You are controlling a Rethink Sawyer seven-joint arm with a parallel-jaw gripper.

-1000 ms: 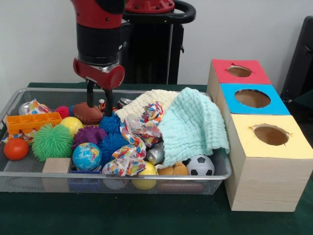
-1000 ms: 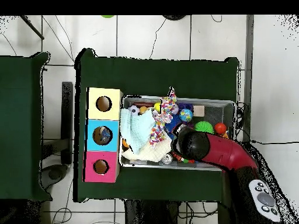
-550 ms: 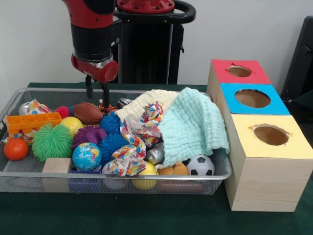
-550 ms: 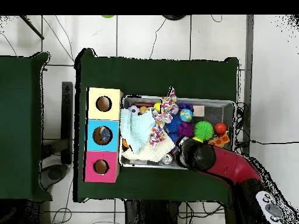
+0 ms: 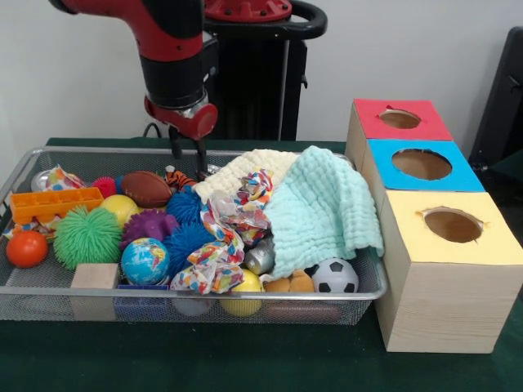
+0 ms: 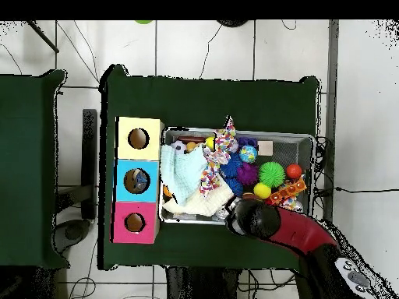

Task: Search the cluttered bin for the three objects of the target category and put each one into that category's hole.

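Front view: the gripper hangs just inside the far rim of the wire bin, fingers fully open, holding nothing. The brown football lies just below and left, beside the yellow ball. Toys lie close around the fingertips.

Overhead view: the arm covers the bin's near edge; three holed boxes touch its left side.

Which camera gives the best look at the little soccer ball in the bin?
The front view: the soccer ball sits unobstructed at the wire bin's near edge, below the mint cloth. The overhead view shows it only as a small speck near the yellow box.
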